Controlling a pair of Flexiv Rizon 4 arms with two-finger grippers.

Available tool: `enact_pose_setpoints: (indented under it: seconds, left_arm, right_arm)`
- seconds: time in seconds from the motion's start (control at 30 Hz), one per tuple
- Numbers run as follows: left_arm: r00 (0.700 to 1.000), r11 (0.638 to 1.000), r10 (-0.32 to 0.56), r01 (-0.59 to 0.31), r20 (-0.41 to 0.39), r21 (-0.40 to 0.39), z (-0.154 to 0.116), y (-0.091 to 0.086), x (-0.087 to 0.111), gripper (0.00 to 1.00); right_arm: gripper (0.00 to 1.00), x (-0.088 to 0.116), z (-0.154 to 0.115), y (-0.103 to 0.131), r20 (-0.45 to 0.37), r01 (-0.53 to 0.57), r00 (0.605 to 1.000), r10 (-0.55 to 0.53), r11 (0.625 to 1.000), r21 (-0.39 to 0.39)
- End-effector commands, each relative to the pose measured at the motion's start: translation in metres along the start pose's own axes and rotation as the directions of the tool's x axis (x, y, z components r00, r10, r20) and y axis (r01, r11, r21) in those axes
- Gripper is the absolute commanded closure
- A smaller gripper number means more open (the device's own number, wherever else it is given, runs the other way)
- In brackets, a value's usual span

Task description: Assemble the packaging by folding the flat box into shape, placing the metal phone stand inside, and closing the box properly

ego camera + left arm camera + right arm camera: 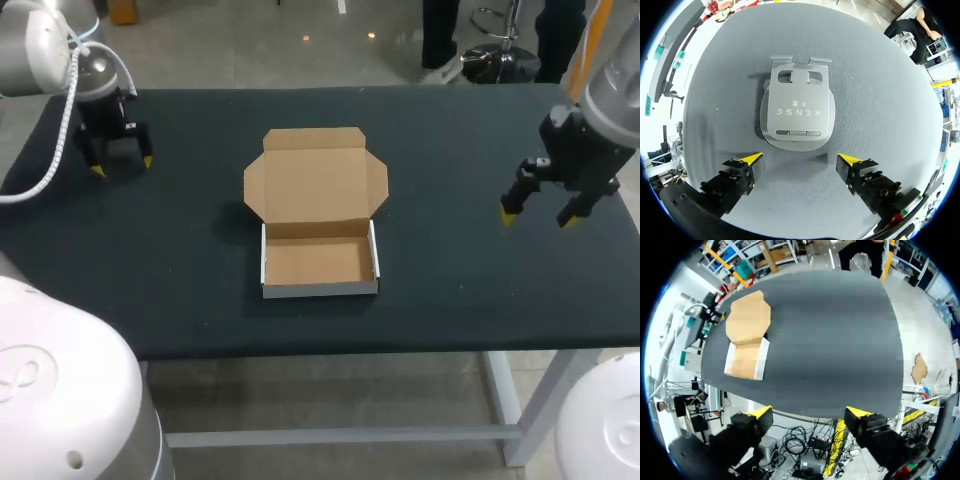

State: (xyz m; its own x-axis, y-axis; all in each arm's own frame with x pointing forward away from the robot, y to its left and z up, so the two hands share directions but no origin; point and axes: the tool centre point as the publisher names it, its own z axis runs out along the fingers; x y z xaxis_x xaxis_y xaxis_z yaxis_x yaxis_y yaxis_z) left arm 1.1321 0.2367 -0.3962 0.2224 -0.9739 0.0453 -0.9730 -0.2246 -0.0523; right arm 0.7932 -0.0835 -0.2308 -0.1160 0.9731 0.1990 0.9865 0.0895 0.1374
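**Pickup of stand next, with box formed and lid open**

Folding done, to judge from the box (320, 288): shaped into a shallow tray at mid-table, mouth up, nothing inside. Lid (315, 178) laid back flat on the far side with side flaps spread. Long side of the tray set across the table, left to right, hinge along the far long edge.

Placing step in hand, then. Over at the far left of the table, flat on the cloth, the metal phone stand (797, 112), just ahead of the left gripper (800, 159) and untouched. Long axis aimed straight away from the fingers, rounded base end nearest them and the two hooked lips farthest off. Hidden under that gripper from the head camera.

Left gripper released, fingers wide, holding nothing. Right gripper (539, 217) likewise spread and empty, near the table's right edge and well apart from the box.

Next, probably: lower the left gripper, pinch the stand across its narrow width, lift, carry to the tray. May need turning so the long axis matches the tray's long side. Thin flat metal on cloth, so likely hard to get fingers under.
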Motion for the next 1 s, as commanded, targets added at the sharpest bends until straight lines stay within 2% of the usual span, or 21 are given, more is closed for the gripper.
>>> enact_pose_setpoints:
  seconds: [0.03,1.0]
  left_arm:
    - [1.0,1.0,0.001,-0.001,0.003,-0.018,0.004,-0.011,0.0,0.0]
    - [1.0,1.0,-0.013,0.013,0.011,-0.006,0.007,-0.04,0.001,0.01]
  right_arm:
    - [0.0,0.0,-0.002,0.0,0.0,0.001,1.0,-0.001,1.0,0.005]
    - [0.0,0.0,-0.002,0.0,0.0,0.001,1.0,-0.001,1.0,0.005]
